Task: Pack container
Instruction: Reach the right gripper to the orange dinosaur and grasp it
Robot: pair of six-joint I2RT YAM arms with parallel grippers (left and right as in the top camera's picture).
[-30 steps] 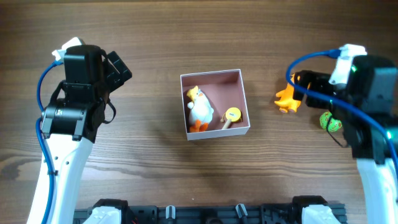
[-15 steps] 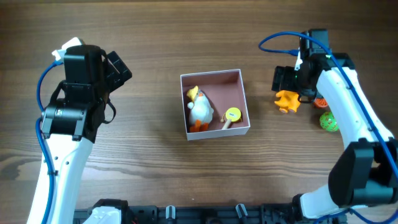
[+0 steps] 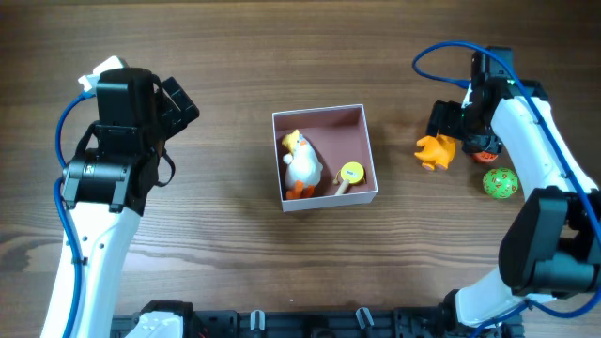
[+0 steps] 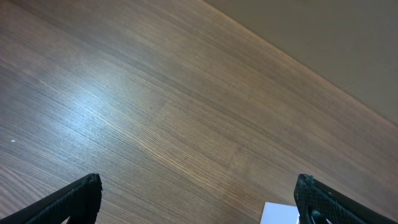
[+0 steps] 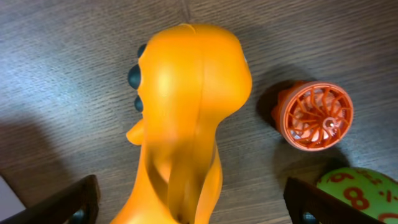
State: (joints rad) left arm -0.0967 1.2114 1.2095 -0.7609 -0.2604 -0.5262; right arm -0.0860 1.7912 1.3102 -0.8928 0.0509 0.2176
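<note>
Overhead, the container (image 3: 329,198) sits at the middle of the table (image 3: 235,56), open side up, between the two arms. Two toys already lie inside it: a white-and-orange duck (image 3: 302,166) along the left wall and a yellow disc on a stick (image 3: 350,174) in the front right corner. The back part of the pink floor is bare.

Three things lie outside, all on the wood to the container's right. They are an orange toy (image 3: 434,150) nearest the box, a small orange fan wheel (image 5: 314,116) just beside it, and a green numbered ball (image 3: 500,182) farthest out.

The right gripper (image 5: 193,193) hangs over the orange toy with its fingers spread wide, one to each side. It grasps nothing yet (the right wrist view shows a clear gap on both sides). The left gripper (image 4: 199,199) is well off to the left, jaws apart and empty, with only bare wood between them.

By my reading the packing is a little under half done, with two toys in and three to go. The orange toy looks to be the piece in hand — it needs gripping, lifting and carrying over the near wall.
</note>
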